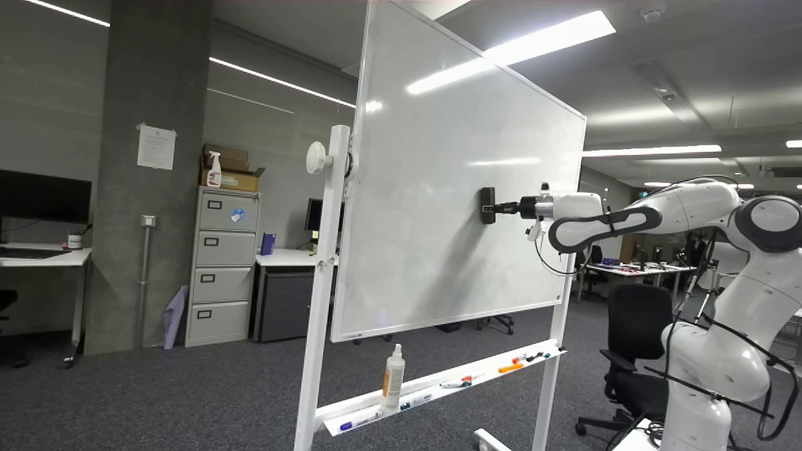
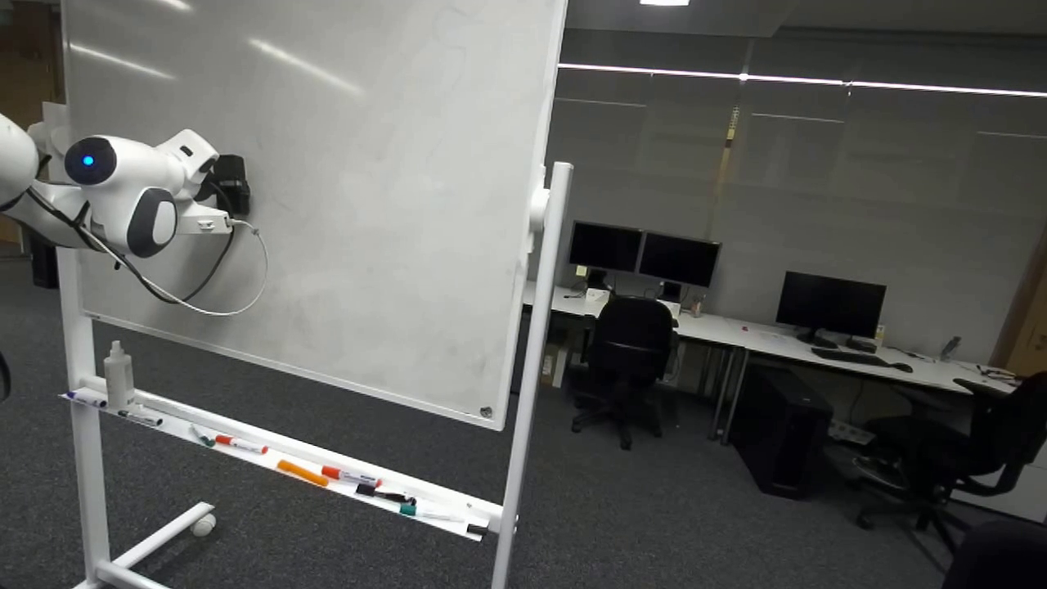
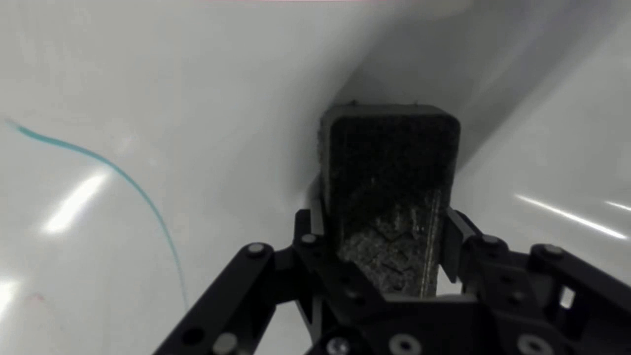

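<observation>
Far left in an exterior view stands a grey metal four-drawer filing cabinet (image 1: 223, 269), its drawers pushed in; a white spray bottle (image 1: 214, 172) and a cardboard box (image 1: 241, 181) with raised flaps sit on top (what the box holds is hidden). Right of it, a white post (image 1: 322, 282) supports the whiteboard (image 1: 426, 150), thin-framed and glossy enough to mirror the ceiling lights (image 1: 551, 39). The narrow white tray (image 1: 448, 374) below carries, from the left, a blue-capped marker (image 1: 360, 421), an upright translucent bottle (image 1: 393, 379) with a pointed nozzle, and an orange marker (image 1: 510, 368), with other markers lying among them.

In the wrist view, a thin teal curve (image 3: 143, 193) runs across the board left of the gripper (image 3: 386, 230), which grips a black whiteboard eraser (image 1: 487, 205) by its two long sides. That block has rounded corners, dark and matte above, rough and flaky lower down. It stands lengthwise upright against or just off the board (contact is hard to tell), both side edges well apart from it. Farther right come the smooth white robot arm (image 1: 677, 207) and a black office chair (image 1: 639, 332).
</observation>
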Robot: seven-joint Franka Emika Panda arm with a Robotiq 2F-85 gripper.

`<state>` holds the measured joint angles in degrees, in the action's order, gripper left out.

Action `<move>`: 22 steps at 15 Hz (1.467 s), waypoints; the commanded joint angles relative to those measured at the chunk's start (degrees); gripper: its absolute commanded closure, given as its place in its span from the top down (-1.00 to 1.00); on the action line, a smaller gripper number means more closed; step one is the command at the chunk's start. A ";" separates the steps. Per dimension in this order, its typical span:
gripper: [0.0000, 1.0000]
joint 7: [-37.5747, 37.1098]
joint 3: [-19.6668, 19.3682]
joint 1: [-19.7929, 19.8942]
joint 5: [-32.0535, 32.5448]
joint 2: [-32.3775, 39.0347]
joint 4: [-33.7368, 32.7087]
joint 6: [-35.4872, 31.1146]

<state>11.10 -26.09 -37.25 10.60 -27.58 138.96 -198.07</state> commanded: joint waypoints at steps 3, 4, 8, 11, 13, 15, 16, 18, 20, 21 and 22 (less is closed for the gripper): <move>-0.38 1.48 -1.69 -2.21 2.69 -1.98 -2.90 4.70; -0.38 2.42 -1.11 -1.08 3.43 -2.40 -3.83 6.08; -0.38 7.51 0.40 3.63 6.60 -2.05 -8.64 6.76; -0.38 10.77 -1.89 2.59 8.74 -0.68 -11.15 2.56; -0.38 12.17 -4.08 0.35 9.74 0.54 -11.68 -1.56; -0.38 12.70 -6.12 -2.50 10.40 1.00 -13.05 -3.12; -0.38 13.56 -7.09 -4.63 10.06 0.40 -15.26 -0.75; -0.38 14.47 -8.53 -7.82 9.77 0.94 -17.18 -0.50; -0.38 15.90 -9.61 -11.42 9.81 1.40 -20.03 -0.40; -0.38 16.53 -9.92 -13.08 9.68 1.62 -21.45 -0.37; -0.38 17.12 -10.22 -14.68 9.36 1.96 -23.01 -0.36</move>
<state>25.78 -34.17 -46.70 19.84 -27.78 122.21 -198.43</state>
